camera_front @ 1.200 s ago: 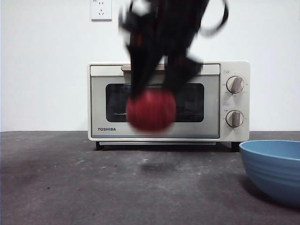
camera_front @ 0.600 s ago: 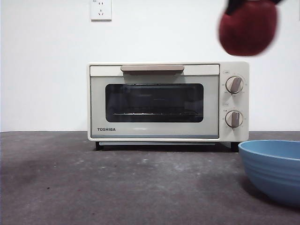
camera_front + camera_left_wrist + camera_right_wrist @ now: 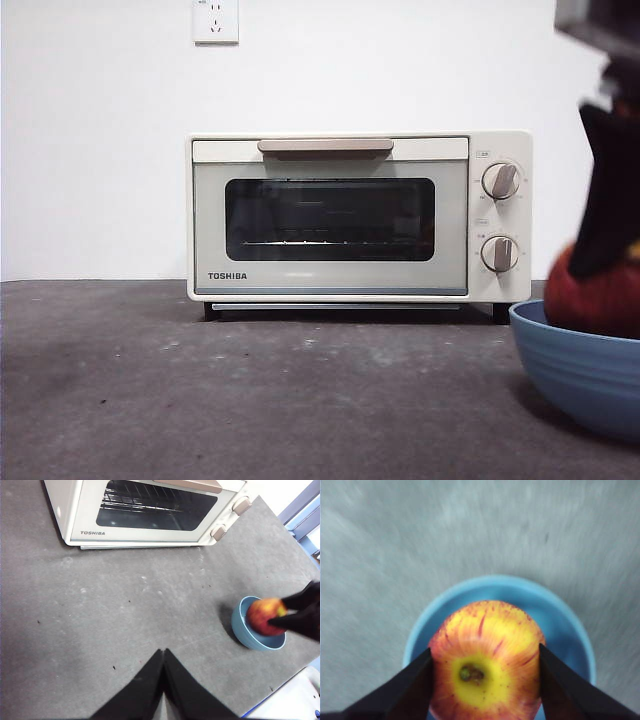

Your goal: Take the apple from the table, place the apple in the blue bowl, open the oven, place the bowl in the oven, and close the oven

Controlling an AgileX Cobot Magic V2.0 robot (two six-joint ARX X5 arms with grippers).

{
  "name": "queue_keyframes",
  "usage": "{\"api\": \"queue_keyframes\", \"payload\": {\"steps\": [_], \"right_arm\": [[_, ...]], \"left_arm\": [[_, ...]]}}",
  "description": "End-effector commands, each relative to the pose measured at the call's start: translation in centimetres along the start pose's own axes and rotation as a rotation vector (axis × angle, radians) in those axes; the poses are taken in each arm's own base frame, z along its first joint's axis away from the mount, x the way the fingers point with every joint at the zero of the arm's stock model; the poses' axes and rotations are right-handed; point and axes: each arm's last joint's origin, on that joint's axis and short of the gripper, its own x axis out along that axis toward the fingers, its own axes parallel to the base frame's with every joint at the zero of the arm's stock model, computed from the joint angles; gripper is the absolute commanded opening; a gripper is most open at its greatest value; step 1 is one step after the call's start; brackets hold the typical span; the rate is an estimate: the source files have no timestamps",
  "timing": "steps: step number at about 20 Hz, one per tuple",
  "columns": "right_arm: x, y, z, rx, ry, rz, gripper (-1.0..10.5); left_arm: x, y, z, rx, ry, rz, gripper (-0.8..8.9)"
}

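Right pincer (image 3: 485, 680), clamped on the apple (image 3: 486, 660), holds it within the blue bowl (image 3: 580, 365) at the oven's (image 3: 358, 217) 4 o'clock on the table (image 3: 250, 400); left pincer (image 3: 163, 652) closed, empty.

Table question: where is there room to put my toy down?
The table is bare between the oven and the shut left hand. It is crowded at the blue bowl, where the right hand holds the apple.
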Motion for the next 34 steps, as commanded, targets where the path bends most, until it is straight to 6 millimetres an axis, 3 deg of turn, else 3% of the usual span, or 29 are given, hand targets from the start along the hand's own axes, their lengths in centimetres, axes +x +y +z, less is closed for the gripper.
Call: {"api": "queue_keyframes", "payload": {"steps": [1, 5, 12, 25, 29, 34], "right_arm": [[0.5, 0.0, -0.1, 0.028, -0.015, -0.012, 0.1], [0.6, 0.0, 0.0, 0.026, -0.031, -0.007, 2.4], [2.0, -0.1, -0.1, 0.041, 0.052, -0.014, 3.0], [1.5, 0.1, 0.6, 0.038, 0.022, -0.001, 3.9], [-0.9, 0.6, 2.9, 0.026, -0.073, 0.006, 3.9], [-7.0, 1.1, 6.1, -0.018, -0.163, -0.061, 3.9]], "left_arm": [[-0.2, -0.2, 0.5, 0.031, -0.017, -0.005, 0.07], [0.0, -0.1, 0.6, 0.026, -0.010, -0.005, 0.07], [0.0, -0.1, 0.7, 0.029, -0.015, -0.005, 0.07], [0.0, -0.2, 0.7, 0.033, -0.019, -0.030, 0.07], [0.4, 0.0, 1.2, 0.025, -0.033, -0.038, 0.07], [2.0, -0.1, 3.1, 0.037, -0.074, -0.098, 0.07]]}}
